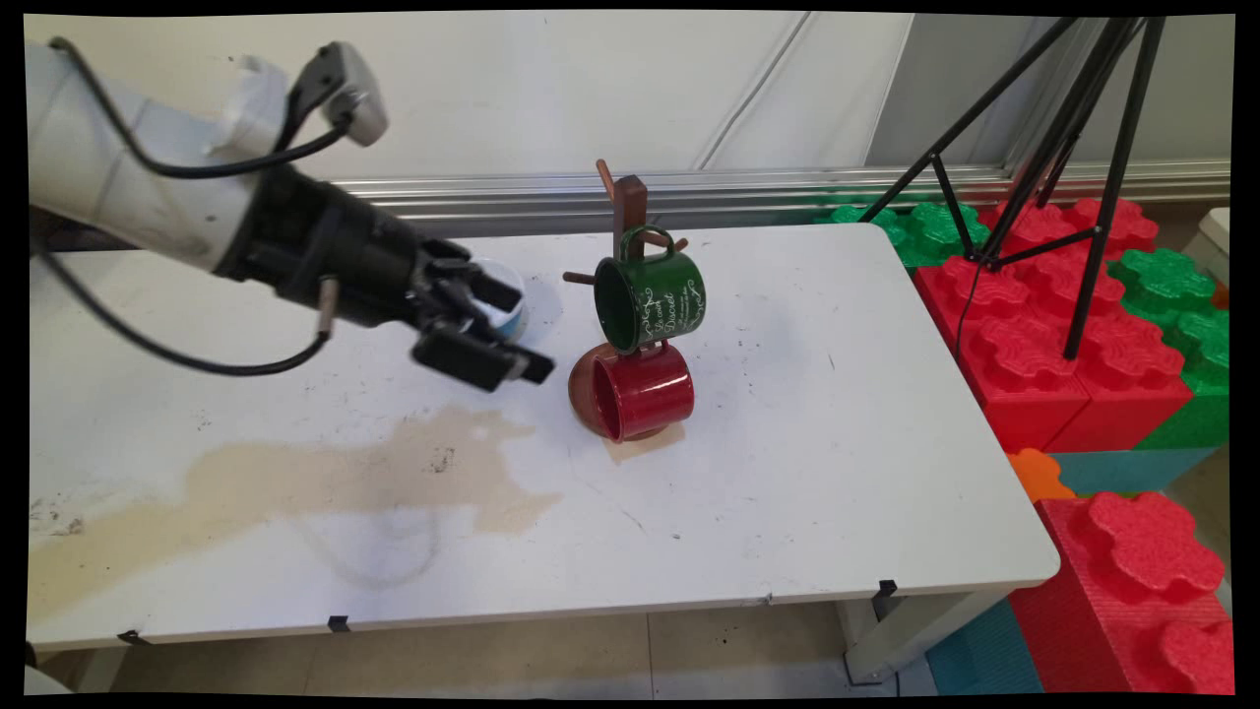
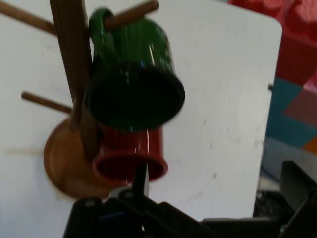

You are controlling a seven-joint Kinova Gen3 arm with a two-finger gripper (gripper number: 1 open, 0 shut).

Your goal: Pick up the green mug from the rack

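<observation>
A wooden mug tree stands mid-table on a round base. A dark green mug with white lettering hangs from one peg, its mouth turned left. Below it a red mug sits at the base, also facing left. My gripper hovers just left of the two mugs, open, with nothing between its fingers. In the hand view the green mug and the red mug lie straight ahead of the gripper. A white cup with a blue band stands on the table, partly hidden behind the gripper.
My arm's wide brownish shadow covers the table's near left. Off the table's right edge are big red and green foam blocks. A black tripod stands on them. A metal rail runs along the wall behind.
</observation>
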